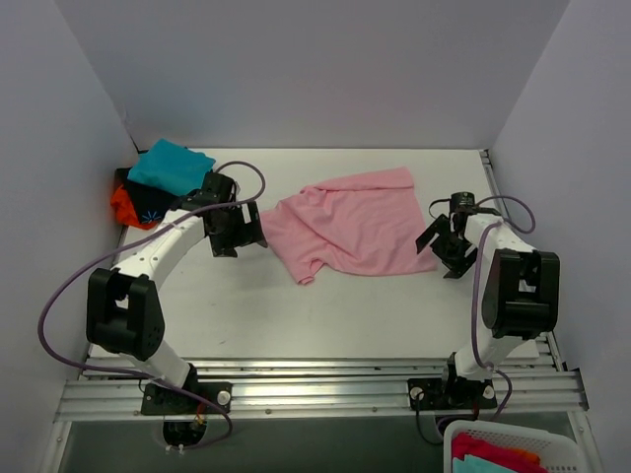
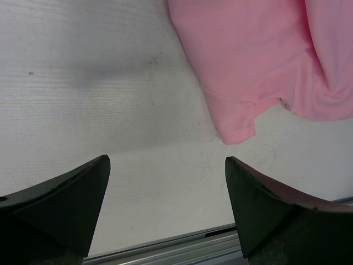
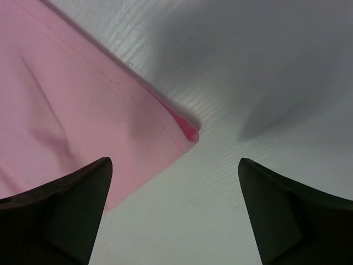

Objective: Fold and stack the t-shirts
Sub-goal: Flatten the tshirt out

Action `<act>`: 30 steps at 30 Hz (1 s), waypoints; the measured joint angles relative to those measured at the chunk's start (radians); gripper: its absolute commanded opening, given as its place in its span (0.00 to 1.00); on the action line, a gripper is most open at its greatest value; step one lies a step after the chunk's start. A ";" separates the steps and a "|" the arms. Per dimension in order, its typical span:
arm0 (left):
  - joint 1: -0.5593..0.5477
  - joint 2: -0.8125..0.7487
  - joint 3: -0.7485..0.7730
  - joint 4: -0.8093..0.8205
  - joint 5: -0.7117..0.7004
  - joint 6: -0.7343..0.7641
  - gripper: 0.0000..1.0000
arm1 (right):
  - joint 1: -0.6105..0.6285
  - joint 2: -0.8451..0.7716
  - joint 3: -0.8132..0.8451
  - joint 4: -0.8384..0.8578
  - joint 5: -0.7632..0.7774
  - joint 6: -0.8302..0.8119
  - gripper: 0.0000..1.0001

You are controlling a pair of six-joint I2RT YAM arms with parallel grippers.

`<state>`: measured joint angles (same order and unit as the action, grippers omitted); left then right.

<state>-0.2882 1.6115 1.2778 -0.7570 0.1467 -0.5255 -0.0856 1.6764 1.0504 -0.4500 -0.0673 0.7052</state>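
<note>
- Now, one pink tee (image 1: 350,225) lies spread and rumpled in the middle of the table (image 1: 325,315).
- Three more are piled at the far left corner: teal tee (image 1: 170,166) on top, black tee (image 1: 148,202) and orange-red tee (image 1: 123,205) beneath.
- Left gripper (image 1: 252,229) is spread and empty beside the pink tee's left edge.
- Right gripper (image 1: 439,241) is spread and empty at its right corner.
- One white basket (image 1: 513,430), near right, holds teal and red cloth (image 1: 493,455).

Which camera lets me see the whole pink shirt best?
The top external view. There the pink t-shirt shows nearly whole, spread out and a bit rumpled. The left wrist view catches only one sleeve and some cloth beside it. The right wrist view shows only one hem corner.
</note>
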 measured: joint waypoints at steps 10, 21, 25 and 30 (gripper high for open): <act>0.048 0.025 0.066 -0.030 0.015 0.060 0.94 | -0.001 0.089 0.014 0.077 0.018 0.030 0.49; 0.043 0.025 0.056 -0.060 -0.002 0.131 0.91 | -0.001 0.089 0.006 0.102 0.034 0.046 0.00; -0.113 0.027 0.055 -0.071 -0.050 0.195 0.91 | -0.001 0.080 0.022 0.075 0.046 0.042 0.00; -0.250 0.047 0.041 -0.063 -0.045 0.206 0.91 | 0.002 0.076 0.249 -0.005 0.044 0.040 0.00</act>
<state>-0.5381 1.6585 1.3186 -0.8196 0.1017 -0.3195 -0.0834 1.7527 1.2999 -0.4545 -0.0231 0.7448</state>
